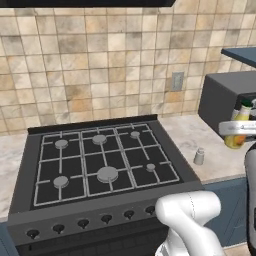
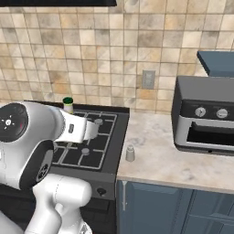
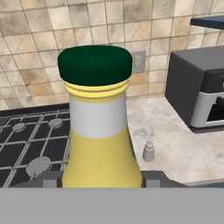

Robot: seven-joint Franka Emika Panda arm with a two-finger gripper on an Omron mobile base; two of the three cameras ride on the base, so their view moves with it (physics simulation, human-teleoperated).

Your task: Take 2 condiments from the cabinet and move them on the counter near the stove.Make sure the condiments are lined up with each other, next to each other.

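Bottle (image 3: 99, 131) right up in the lens, green cap up, clamped in the pincer (image 3: 99, 186) above the desk (image 3: 175, 144). Stove (image 3: 30, 144) sits left of the pincer, the shaker (image 3: 148, 151) just ahead and right. Risk as I see it: lowering too close bumps the shaker over, or too far left parks it on a grate.

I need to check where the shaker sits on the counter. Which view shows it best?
The right base view: the shaker stands unobstructed on the counter, just right of the stove. The left base view shows it smaller. In the hand view it is small beside the yellow bottle.
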